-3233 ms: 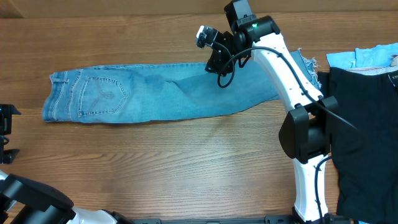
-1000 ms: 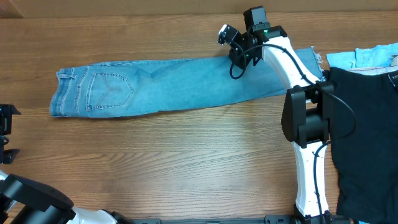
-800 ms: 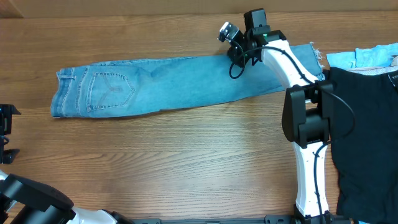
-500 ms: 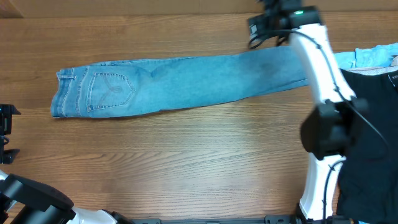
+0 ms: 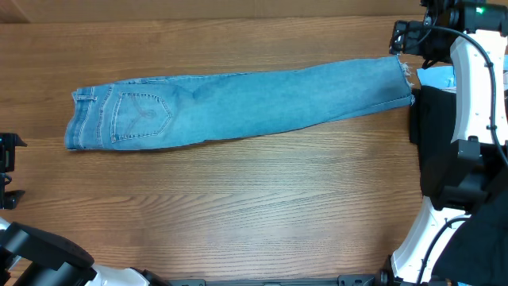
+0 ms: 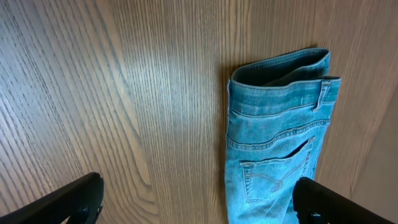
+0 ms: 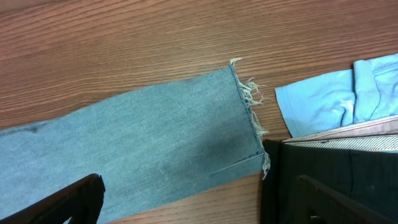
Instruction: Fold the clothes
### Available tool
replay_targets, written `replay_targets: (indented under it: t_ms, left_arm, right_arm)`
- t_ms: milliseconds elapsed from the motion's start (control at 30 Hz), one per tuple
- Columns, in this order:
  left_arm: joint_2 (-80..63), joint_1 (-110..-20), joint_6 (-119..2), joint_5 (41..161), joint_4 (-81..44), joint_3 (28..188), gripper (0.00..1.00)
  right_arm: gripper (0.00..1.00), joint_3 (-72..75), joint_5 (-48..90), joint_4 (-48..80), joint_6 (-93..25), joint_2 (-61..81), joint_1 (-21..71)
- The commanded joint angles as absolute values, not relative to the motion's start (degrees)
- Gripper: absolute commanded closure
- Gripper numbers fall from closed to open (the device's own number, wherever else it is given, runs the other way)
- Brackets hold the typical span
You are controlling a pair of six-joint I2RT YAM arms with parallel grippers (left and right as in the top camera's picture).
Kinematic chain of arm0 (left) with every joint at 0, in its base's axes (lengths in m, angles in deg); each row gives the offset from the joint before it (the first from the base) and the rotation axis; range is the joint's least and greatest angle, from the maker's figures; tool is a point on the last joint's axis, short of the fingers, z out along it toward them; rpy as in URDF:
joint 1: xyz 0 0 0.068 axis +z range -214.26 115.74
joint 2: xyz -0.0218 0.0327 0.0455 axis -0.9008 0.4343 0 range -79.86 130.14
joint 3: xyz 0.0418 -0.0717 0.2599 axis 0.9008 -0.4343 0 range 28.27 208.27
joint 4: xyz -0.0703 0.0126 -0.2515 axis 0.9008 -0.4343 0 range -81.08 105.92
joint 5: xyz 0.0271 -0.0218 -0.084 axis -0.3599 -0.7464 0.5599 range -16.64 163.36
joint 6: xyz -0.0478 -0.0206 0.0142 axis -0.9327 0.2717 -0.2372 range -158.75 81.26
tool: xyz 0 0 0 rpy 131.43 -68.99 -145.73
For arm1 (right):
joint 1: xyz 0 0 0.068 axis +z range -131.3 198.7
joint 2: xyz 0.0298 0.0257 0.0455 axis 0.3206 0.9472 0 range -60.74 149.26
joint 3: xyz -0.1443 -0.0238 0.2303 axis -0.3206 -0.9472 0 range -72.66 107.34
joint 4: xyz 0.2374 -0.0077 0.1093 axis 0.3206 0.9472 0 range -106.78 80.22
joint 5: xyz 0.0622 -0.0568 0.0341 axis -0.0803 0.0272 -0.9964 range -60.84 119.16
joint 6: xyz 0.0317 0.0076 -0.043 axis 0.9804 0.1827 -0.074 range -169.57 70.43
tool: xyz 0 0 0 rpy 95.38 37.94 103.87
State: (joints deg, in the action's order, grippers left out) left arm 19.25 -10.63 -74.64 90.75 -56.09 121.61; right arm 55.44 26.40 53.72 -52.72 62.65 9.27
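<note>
Right claw [image 5: 406,38], jaws apart, has released the frayed hem [image 7: 250,112] and withdrawn to the counter's [image 5: 254,222] far right corner. We find the jeans [image 5: 238,107] lying flat along the far edge, straightened for folding. Left claw [image 5: 6,171], also apart, idles at the left edge.
</note>
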Motion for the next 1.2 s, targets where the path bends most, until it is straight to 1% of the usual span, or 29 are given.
replay_targets:
  t_ms: [0,67,100,133,200,233,267,300,333,367,400,433,467,500,533,567,600,633,667,700,833,1033,1167]
  left_arm:
    - [18.2,-10.7,-75.1,91.0,-55.7,121.7,0.0]
    - [18.2,-10.8,-73.3,94.2,-54.3,121.7,0.0]
    - [18.2,-11.3,-66.3,100.1,-53.2,121.7,0.0]
    - [18.2,-12.3,-61.0,103.7,-52.1,121.7,0.09]
    - [18.2,-16.4,-55.8,102.2,-48.3,121.7,0.13]
    - [18.3,-20.2,-54.9,99.2,-44.8,121.7,0.22]
    - [18.3,-23.5,-52.4,98.8,-41.2,121.7,0.25]
    - [18.4,-28.2,-50.5,96.5,-37.9,121.7,0.3]
    - [18.4,-32.1,-50.5,92.3,-35.8,121.7,0.42]
    - [18.7,-36.0,-50.5,87.4,-33.4,121.7,0.51]
    - [19.2,-39.5,-50.5,82.4,-31.7,121.7,0.59]
    - [19.9,-42.5,-50.3,76.8,-30.5,121.7,0.63]
    - [20.7,-44.6,-50.0,73.4,-29.9,121.7,0.65]
    - [22.2,-46.5,-49.6,70.2,-28.9,121.7,0.64]
    - [24.0,-47.4,-48.2,70.8,-27.7,121.7,0.63]
    - [26.2,-47.9,-45.9,73.5,-27.2,121.7,0.66]
    - [28.3,-47.9,-45.1,74.6,-27.6,121.7,0.72]
    - [30.6,-47.8,-45.2,74.3,-28.6,121.7,0.85]
    - [32.7,-47.4,-45.1,74.1,-29.2,121.7,0.94]
    - [35.7,-46.8,-45.1,74.0,-29.8,121.7,0.96]
    - [47.8,-45.8,-44.9,74.0,-30.3,121.7,0.96]
    - [47.9,-45.9,-45.0,76.3,-29.9,122.1,0.96]
    - [47.9,-45.9,-44.9,76.2,-29.9,122.3,0.96]
  right_arm:
    - [0.0,55.9,25.9,53.5,-52.3,62.4,9.1]
    - [0.0,55.9,25.9,53.5,-52.3,62.4,9.1]
    - [0.0,55.9,25.9,53.5,-52.3,62.4,9.1]
    - [0.0,55.9,25.9,53.5,-52.3,62.4,9.1]
    - [0.0,55.9,25.9,53.5,-52.3,62.4,9.1]
    - [0.0,55.9,25.9,53.5,-52.3,62.4,9.1]
    - [0.0,55.9,25.9,53.5,-52.3,62.4,9.1]
    - [0.0,55.9,25.9,53.5,-52.3,62.4,9.1]
    - [0.0,55.9,25.9,53.5,-52.3,62.4,9.1]
    - [0.0,55.9,25.9,53.5,-52.3,62.4,9.1]
    - [0.0,55.9,25.9,53.5,-52.3,62.4,9.1]
    - [0.0,55.9,25.9,53.5,-52.3,62.4,9.1]
    - [0.0,55.9,25.9,53.5,-52.3,62.4,9.1]
    - [0.0,55.9,25.9,53.5,-52.3,62.4,9.1]
    - [0.0,55.9,25.9,53.5,-52.3,62.4,9.1]
    - [0.0,55.9,25.9,53.5,-52.3,62.4,9.1]
    - [0.0,55.9,25.9,53.5,-52.3,62.4,9.1]
    - [0.0,55.9,25.9,53.5,-52.3,62.4,9.1]
    - [0.0,55.9,25.9,53.5,-52.3,62.4,9.1]
    - [0.0,55.9,25.9,53.5,-52.3,62.4,9.1]
    - [0.0,55.9,25.9,53.5,-52.3,62.4,9.1]
    - [0.0,55.9,25.1,53.3,-52.3,62.4,9.1]
    - [0.0,55.9,16.3,52.8,-52.3,62.4,9.1]
